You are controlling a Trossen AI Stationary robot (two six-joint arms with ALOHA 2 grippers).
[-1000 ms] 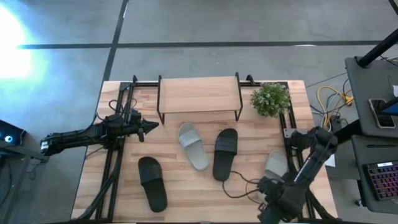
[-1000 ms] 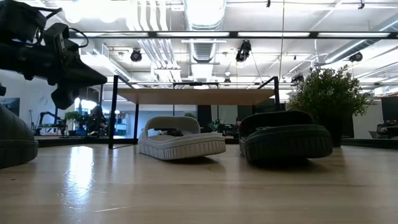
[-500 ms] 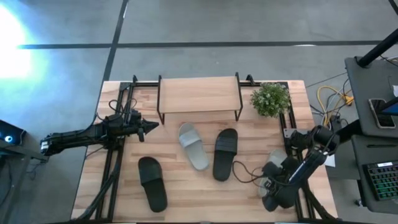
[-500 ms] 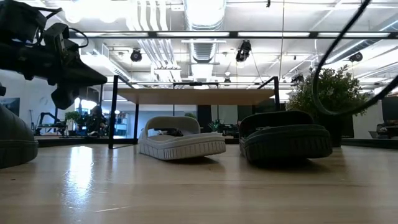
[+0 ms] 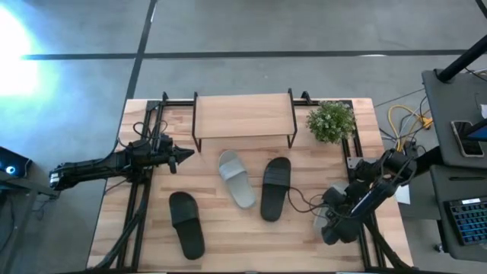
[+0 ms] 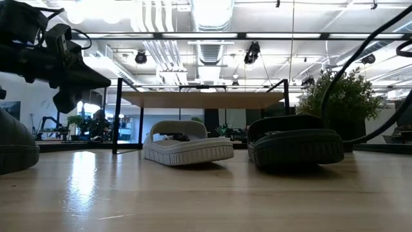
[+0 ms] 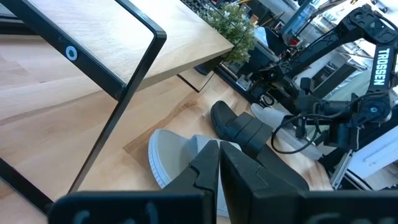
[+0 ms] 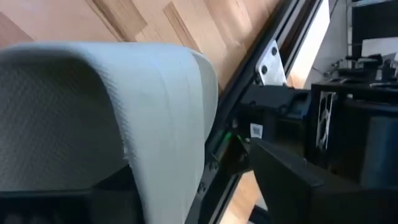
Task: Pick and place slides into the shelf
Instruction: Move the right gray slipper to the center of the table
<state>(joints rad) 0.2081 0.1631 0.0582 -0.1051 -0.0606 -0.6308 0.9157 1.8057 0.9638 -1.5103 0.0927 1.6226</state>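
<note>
A light wooden bench (image 5: pixel 228 243) is set on a grey concrete floor, with a black frame rail (image 5: pixel 358 179) along each side.

Low at the bench's right edge, the right hand (image 5: pixel 329 227) is brought down onto a light grey slide (image 8: pixel 93 106), whose wide strap fills that wrist's view directly in front of the hand. This is judged to be the pick step: the hand is placed at the strap because that raised band offers the easiest hold. The hand is still partly open and not yet clamped on the strap. The slide lies hard against the frame rail, so little room is left on the hand's outer side.

Further from that hand, toward the bench's middle, a black slide (image 5: pixel 275 187) and a second light grey slide (image 5: pixel 237 178) are laid side by side, near each other. Beyond them, at the far edge, the shelf (image 5: pixel 243 116) is stood with nothing on its top board; a potted plant (image 5: pixel 332 121) is just beside it. Another black slide (image 5: pixel 187 224) is left apart, on the opposite side from the right hand.

The left hand (image 5: pixel 183 157) is held above the bench with its fingers (image 7: pixel 208 165) pressed together, empty, just beside the shelf's near left leg, where it waits.

No slide has been put on the shelf yet.
</note>
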